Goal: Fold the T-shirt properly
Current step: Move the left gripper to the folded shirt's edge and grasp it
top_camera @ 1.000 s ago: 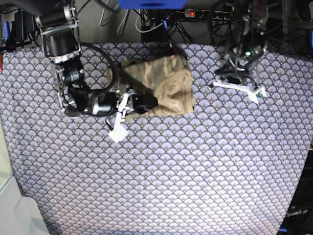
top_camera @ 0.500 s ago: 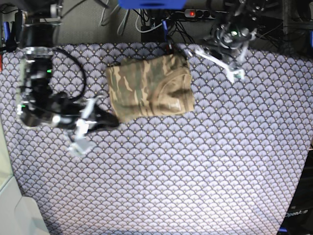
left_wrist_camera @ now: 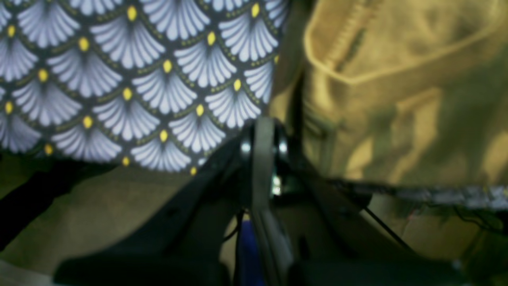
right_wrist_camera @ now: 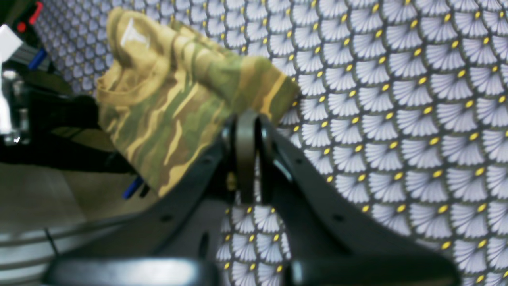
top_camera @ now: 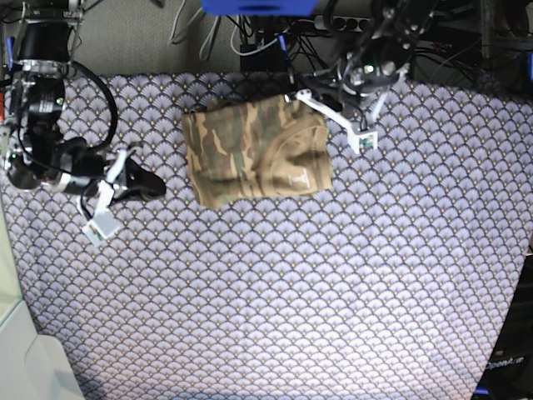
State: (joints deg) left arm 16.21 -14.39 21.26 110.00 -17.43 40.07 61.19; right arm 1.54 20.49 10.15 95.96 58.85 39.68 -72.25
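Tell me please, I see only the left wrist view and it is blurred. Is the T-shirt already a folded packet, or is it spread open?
Observer: In the base view the T-shirt lies as a compact, roughly rectangular folded packet on the purple scale-patterned cloth.
Operator: Does any end effector hold it?
Observer: No. The right end effector is apart from the shirt, beside its side edge, with bare cloth between them.
Operator: And my left one?
Observer: The left end effector is at the shirt's far corner, near the collar side. Whether it touches the fabric I cannot tell.
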